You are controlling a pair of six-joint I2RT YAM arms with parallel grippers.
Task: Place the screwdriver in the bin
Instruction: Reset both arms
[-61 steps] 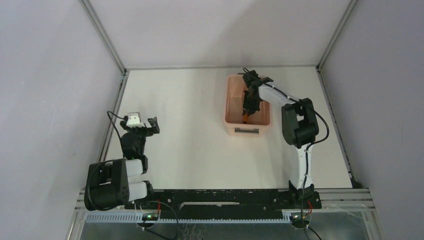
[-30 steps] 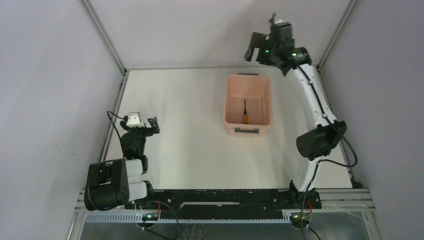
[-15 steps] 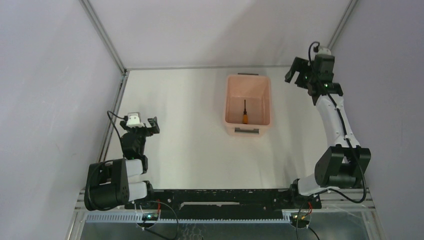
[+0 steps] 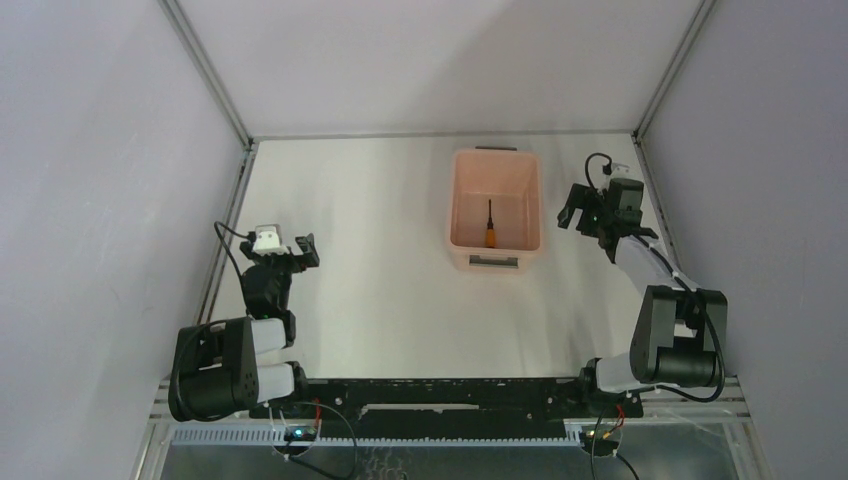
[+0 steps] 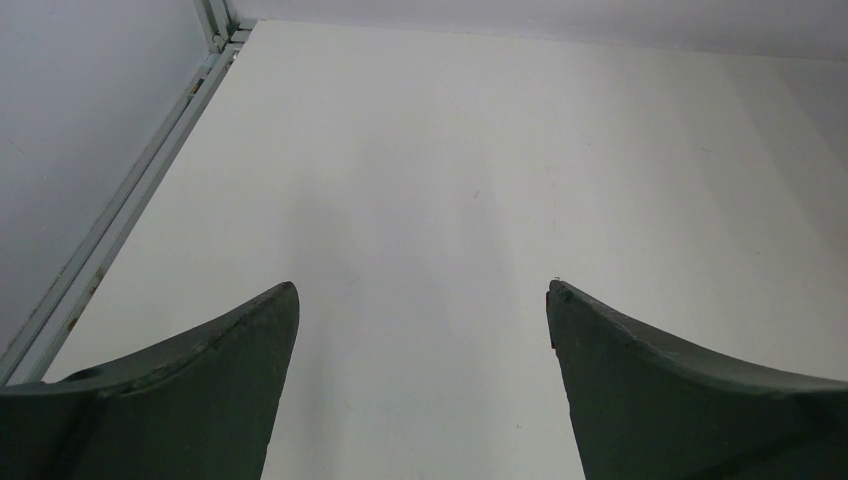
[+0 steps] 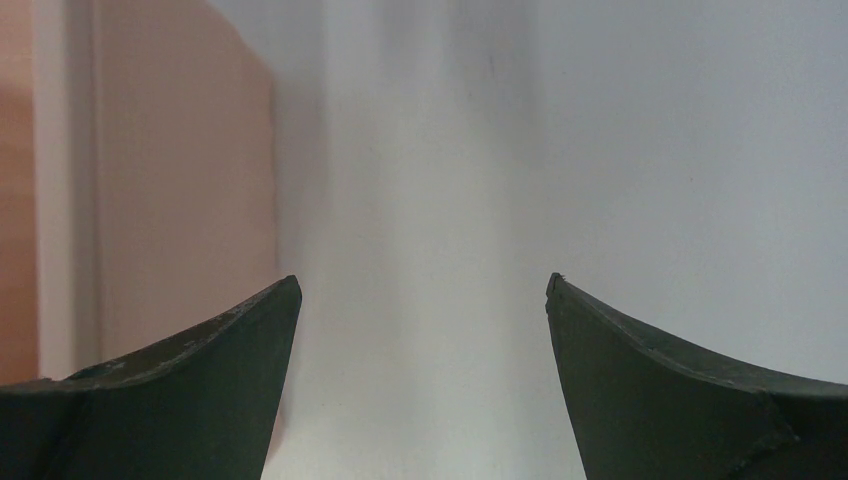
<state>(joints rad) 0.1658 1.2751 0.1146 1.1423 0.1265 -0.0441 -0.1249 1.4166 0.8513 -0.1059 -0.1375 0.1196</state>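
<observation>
Screwdriver lies flat on floor of bin, aligned with bin length, orange handle toward near end, shaft pointing to far end. Nothing touches it.
Bin stands on table, right of centre.
Right gripper: fingers spread wide, nothing between them; outside bin, near its right long wall, over bare table.
Left gripper: fingers spread wide, empty; near left table edge, well apart from bin.
</observation>
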